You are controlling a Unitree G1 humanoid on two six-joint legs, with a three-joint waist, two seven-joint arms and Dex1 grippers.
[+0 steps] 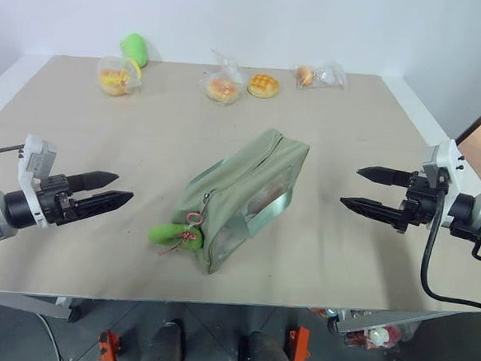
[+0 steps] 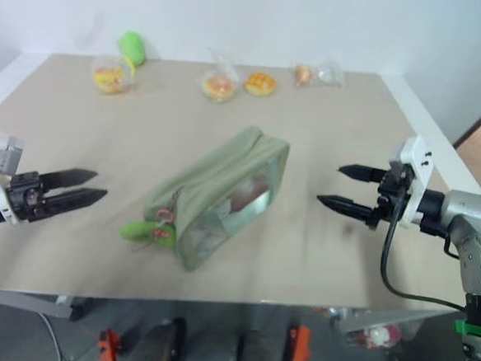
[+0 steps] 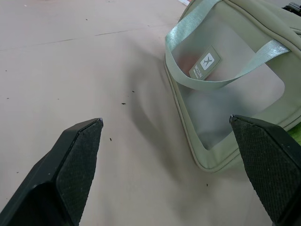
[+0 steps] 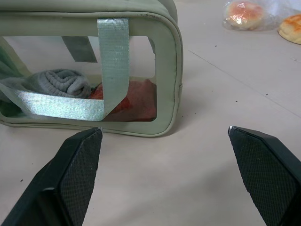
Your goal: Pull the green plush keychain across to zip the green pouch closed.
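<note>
From the head camera, the green pouch [image 1: 241,199] lies slantwise in the middle of the tan table [image 1: 374,157], one end toward the near edge and the other toward the far right, with its clear window facing the robot's right. The green plush keychain [image 1: 169,232] rests on the table against the pouch's near end, hanging from the zipper pull by a pinkish-red cord and ring [image 1: 192,219]. The left gripper [image 1: 109,189] hovers to the left of the pouch, well apart from it, fingers spread and holding nothing; the right gripper [image 1: 365,187] hovers to the right, also apart from the pouch, fingers spread and empty. Along the far edge sit a rounder green object [image 1: 135,48], a bagged bun [image 1: 116,77] beside it, another bagged bun [image 1: 223,87], a bare scored bun [image 1: 263,85] and a small bagged bun [image 1: 316,75]. In the left wrist view, the two black fingertips [image 3: 77,162] stand wide apart above bare table, and the pouch's side shows a webbing handle [image 3: 207,82] and a small sewn label [image 3: 206,62] with a white mark; its tiny lettering is unreadable. In the right wrist view, the fingers [image 4: 75,172] are likewise wide apart, facing the window [image 4: 80,89], behind which lie grey knit fabric [image 4: 59,82] and something red [image 4: 134,101]
</note>
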